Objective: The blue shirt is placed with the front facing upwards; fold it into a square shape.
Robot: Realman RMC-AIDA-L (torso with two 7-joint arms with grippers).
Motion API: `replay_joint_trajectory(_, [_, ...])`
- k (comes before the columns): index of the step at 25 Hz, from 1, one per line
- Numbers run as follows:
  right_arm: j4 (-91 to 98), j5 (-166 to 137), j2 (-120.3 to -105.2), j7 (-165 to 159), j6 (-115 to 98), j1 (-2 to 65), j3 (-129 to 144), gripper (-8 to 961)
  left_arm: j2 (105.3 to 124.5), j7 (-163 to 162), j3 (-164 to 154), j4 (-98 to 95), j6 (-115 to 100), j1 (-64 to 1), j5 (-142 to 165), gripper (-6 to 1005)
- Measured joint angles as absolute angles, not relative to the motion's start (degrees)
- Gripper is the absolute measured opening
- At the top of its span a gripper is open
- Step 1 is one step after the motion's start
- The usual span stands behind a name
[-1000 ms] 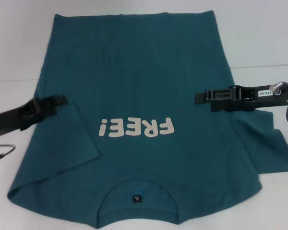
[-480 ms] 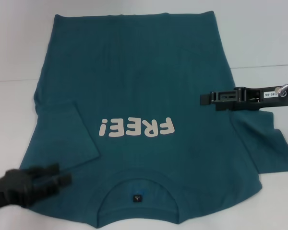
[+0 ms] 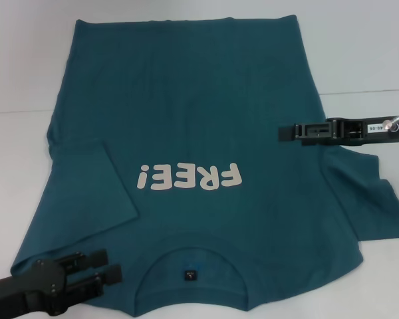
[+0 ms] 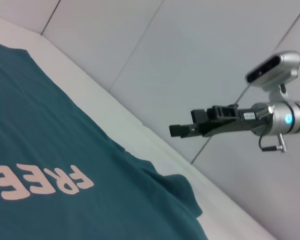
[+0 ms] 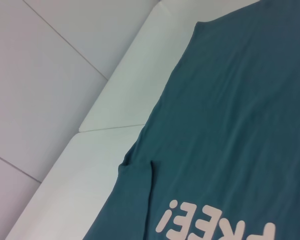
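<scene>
Shirt (image 3: 186,126) lies flat, print up; left claw (image 3: 110,264) spread over its shoulder, right claw (image 3: 286,133) open above its side

The left gripper (image 3: 110,266) sits low at the near left of the head view, its dark arm reaching in from the lower left corner, the two fingers (image 3: 86,258) parted with a clear gap between them and pointing toward the middle. The right gripper (image 3: 282,132) is held out level from the right edge, slim and side-on, its silver wrist (image 4: 285,119) behind it.
</scene>
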State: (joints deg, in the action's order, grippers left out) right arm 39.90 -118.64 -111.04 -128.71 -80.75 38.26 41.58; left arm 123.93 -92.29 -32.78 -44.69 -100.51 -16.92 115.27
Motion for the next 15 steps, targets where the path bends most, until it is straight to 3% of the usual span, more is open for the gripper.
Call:
replay_joint_trajectory(4, [40.02, -118.71, -109.81, -129.51, -81.8, 37.2, 41.48, 924, 123.93, -93.49, -32.3, -43.41, -100.16, -17.11, 114.43, 599])
replay_joint_trajectory(12, [40.19, -120.38, -105.24, -136.53, -83.46, 32.33, 39.59, 925, 123.91, -96.68, -31.7, -43.0, -100.57, -17.1, 112.69, 599])
replay_joint_trajectory(15, [41.53, -125.16, -104.33, -137.76, -87.13, 31.38, 37.69, 925, 123.79, -97.67, -31.55, -43.16, -100.65, -17.09, 112.19, 599])
